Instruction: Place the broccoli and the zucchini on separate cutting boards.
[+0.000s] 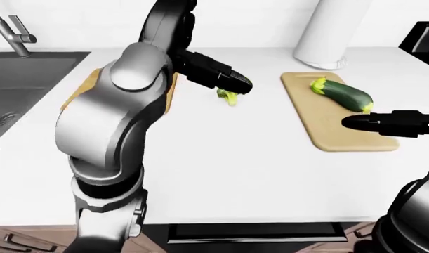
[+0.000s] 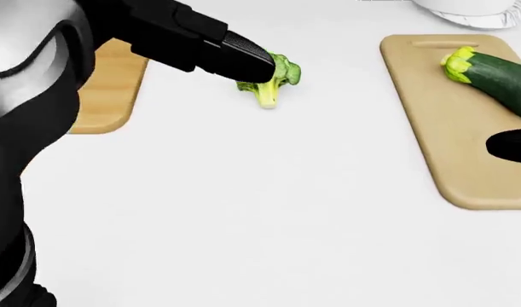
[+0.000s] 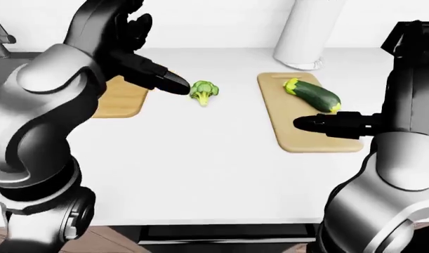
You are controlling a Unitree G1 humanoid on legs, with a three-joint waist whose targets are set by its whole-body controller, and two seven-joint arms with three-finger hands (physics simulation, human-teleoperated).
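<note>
Zucchini [image 3: 313,95] lies on right board [image 3: 298,134], done | broccoli [image 3: 203,91] on counter [image 3: 214,174] between boards, not yet on left board [image 3: 123,100] | left hand [image 3: 168,83] at broccoli, grip unclear | right hand [image 3: 320,124] near zucchini, holding nothing, fingers unclear

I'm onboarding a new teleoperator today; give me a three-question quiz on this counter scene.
1. True or false: the zucchini lies on the right cutting board.
2. The broccoli rests on: A) the left cutting board B) bare counter C) the sink.
3. Which hand is beside the broccoli?

Key: 1 true. 2 B. 3 the left hand; the right hand is over the right board.
</note>
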